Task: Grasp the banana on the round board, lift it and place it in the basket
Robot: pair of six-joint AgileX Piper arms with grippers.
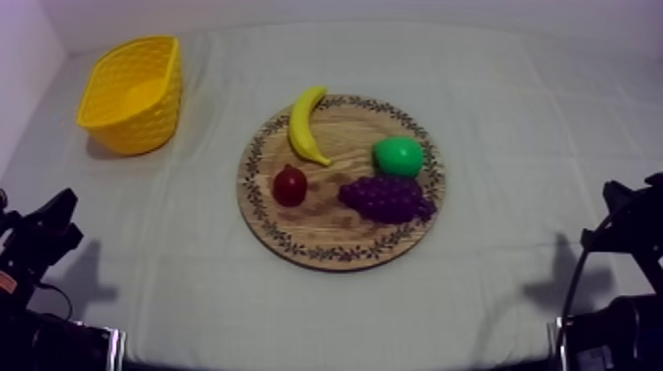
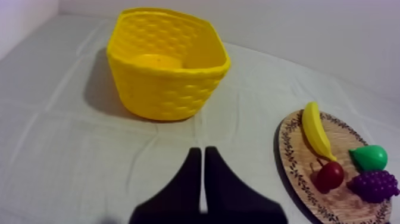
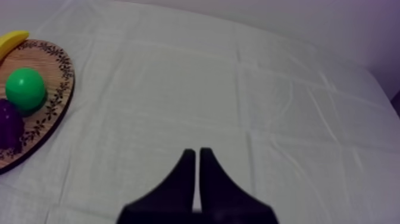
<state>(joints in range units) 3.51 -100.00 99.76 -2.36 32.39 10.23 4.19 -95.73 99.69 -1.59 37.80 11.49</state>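
banana (image 1: 307, 125) is on the board (image 1: 340, 254), lying at roughly 11 o'clock on it, with the far tip poking out just past the patterned rim and the near end pointing in toward the middle. small red fruit (image 1: 289, 185) is at about 9 o'clock, just beside that near end; I can't tell if the two touch. pear (image 1: 398, 156) is at 2 o'clock and the grapes (image 1: 387, 197) at 4 o'clock, right up against each other.

basket (image 1: 148, 123) is off at 10 o'clock from the board, well apart from it, upright on the cloth (image 1: 513, 118) near the far left corner of the table. from the left wrist cam I can see down inside it and there's no fruit in there.

left gripper (image 2: 202, 155) is parked well above the table at my left side, over bare cloth, aimed at the stretch between basket and board. fingers (image 2: 186, 179) are pressed together into a thin wedge, nothing in them.

right gripper (image 3: 197, 154) is the same story on the other side: raised at about 3 o'clock from the board, well clear of it, over plain cloth, both fingers together and holding nothing. the board's pear-and-grapes edge is near it.
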